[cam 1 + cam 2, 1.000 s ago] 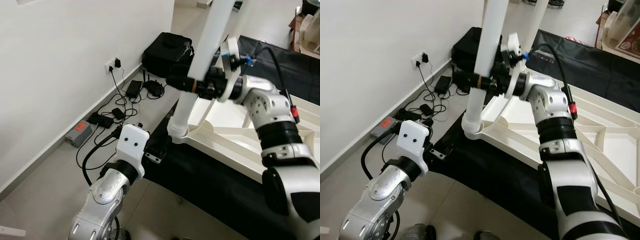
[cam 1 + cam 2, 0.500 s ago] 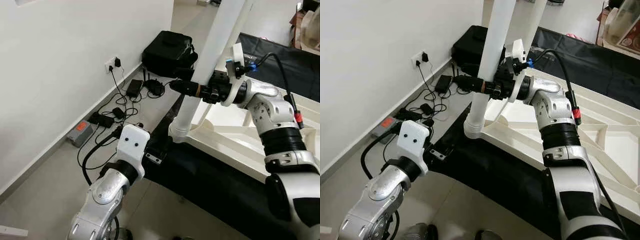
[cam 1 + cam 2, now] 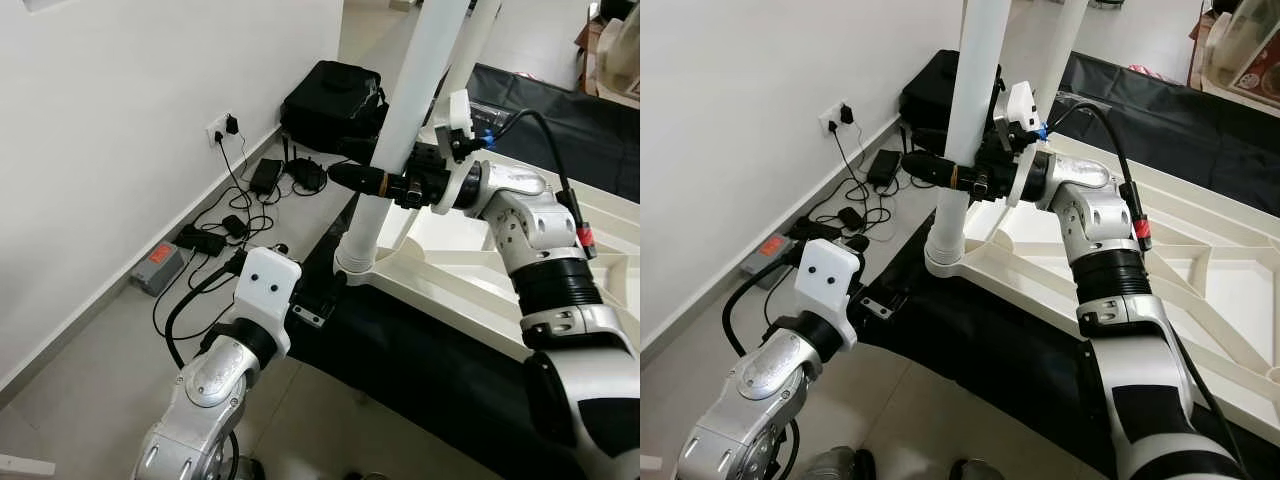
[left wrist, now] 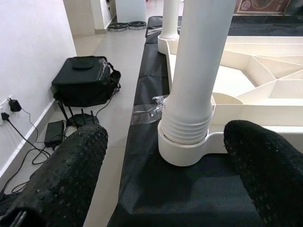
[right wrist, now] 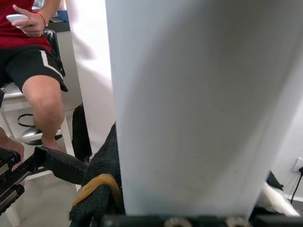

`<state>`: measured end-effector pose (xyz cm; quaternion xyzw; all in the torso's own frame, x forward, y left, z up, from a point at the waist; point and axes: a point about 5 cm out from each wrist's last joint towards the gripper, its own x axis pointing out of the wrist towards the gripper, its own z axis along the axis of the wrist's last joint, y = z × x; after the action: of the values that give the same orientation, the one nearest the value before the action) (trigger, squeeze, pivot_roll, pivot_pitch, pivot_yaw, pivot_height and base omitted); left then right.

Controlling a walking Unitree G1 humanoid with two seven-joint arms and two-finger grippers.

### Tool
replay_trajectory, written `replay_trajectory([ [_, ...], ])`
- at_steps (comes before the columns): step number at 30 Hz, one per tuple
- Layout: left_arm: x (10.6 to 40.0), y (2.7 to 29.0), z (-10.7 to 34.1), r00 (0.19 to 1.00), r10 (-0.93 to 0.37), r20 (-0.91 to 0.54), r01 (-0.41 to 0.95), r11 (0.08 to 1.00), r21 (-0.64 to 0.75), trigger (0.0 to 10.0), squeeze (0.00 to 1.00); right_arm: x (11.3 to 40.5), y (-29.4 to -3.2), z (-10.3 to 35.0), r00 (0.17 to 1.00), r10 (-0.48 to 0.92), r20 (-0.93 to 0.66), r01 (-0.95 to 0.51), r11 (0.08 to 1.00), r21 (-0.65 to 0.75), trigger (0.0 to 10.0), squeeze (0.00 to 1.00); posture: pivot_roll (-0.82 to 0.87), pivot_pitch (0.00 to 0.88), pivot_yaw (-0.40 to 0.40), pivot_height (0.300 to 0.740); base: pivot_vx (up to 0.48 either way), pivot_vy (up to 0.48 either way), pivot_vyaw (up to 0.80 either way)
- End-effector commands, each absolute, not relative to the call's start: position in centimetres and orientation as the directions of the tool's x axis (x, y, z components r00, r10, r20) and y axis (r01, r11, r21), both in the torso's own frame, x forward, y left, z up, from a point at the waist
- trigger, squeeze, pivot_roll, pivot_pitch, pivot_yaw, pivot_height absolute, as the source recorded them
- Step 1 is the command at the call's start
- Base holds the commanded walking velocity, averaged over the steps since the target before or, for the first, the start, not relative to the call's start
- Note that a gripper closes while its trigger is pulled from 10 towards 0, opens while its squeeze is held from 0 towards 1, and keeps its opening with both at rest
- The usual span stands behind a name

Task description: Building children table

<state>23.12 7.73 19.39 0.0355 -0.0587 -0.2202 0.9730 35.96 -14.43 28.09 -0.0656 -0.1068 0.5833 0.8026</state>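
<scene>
A white plastic table lies upside down on a black cloth. One white table leg stands in its near corner socket, leaning slightly. My right gripper is shut on this leg at mid height, and its black fingers reach past the leg toward the wall. In the right wrist view the leg is pressed against a finger. My left gripper is low near the cloth's edge and open, with the leg's ribbed base ahead of it.
A second white leg stands further back. A black bag, chargers and cables and a wall socket lie along the white wall. A seated person shows in the right wrist view.
The leg leaned more to the right half a second ago and now stands straighter, with my right wrist turned and shifted slightly left. My left arm has stayed put.
</scene>
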Motion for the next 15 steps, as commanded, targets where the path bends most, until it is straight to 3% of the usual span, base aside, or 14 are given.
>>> replay_trajectory([
  [1, 23.0, 7.7, 19.3, 0.897, -0.432, 0.087, 0.424, 0.900, 0.101, 10.0, 0.00, 36.0, -14.3, 26.4, 0.322, 0.946, 0.041, -0.927, 0.324, -0.189, 10.0, 0.00, 0.16, 0.190, -0.074, 0.740, 0.000, 0.000, 0.00],
  [3, 23.0, 7.7, 19.3, 0.897, -0.432, 0.087, 0.424, 0.900, 0.101, 10.0, 0.00, 36.0, -14.3, 26.4, 0.322, 0.946, 0.041, -0.927, 0.324, -0.189, 10.0, 0.00, 0.16, 0.190, -0.074, 0.740, 0.000, 0.000, 0.00],
  [8, 23.2, 7.7, 19.3, 0.900, -0.426, 0.090, 0.417, 0.903, 0.105, 10.0, 0.00, 36.1, -14.7, 25.3, 0.433, 0.901, 0.016, -0.892, 0.431, -0.137, 10.0, 0.00, 0.16, 0.186, -0.075, 0.740, 0.000, 0.000, 0.00],
  [12, 23.3, 7.8, 19.3, 0.901, -0.424, 0.092, 0.415, 0.904, 0.106, 10.0, 0.00, 36.2, -14.8, 24.9, 0.464, 0.886, 0.003, -0.880, 0.461, -0.116, 10.0, 0.00, 0.16, 0.184, -0.072, 0.740, 0.000, 0.000, 0.00],
  [14, 23.3, 7.8, 19.4, 0.900, -0.425, 0.097, 0.415, 0.903, 0.110, 10.0, 0.00, 36.7, -15.0, 24.2, 0.548, 0.837, -0.018, -0.835, 0.544, -0.083, 10.0, 0.00, 0.15, 0.178, -0.071, 0.740, 0.000, 0.000, 0.00],
  [15, 23.3, 7.8, 19.4, 0.900, -0.425, 0.097, 0.415, 0.903, 0.110, 10.0, 0.00, 36.7, -15.0, 24.2, 0.548, 0.837, -0.018, -0.835, 0.544, -0.083, 10.0, 0.00, 0.15, 0.178, -0.071, 0.740, 0.000, 0.000, 0.00],
])
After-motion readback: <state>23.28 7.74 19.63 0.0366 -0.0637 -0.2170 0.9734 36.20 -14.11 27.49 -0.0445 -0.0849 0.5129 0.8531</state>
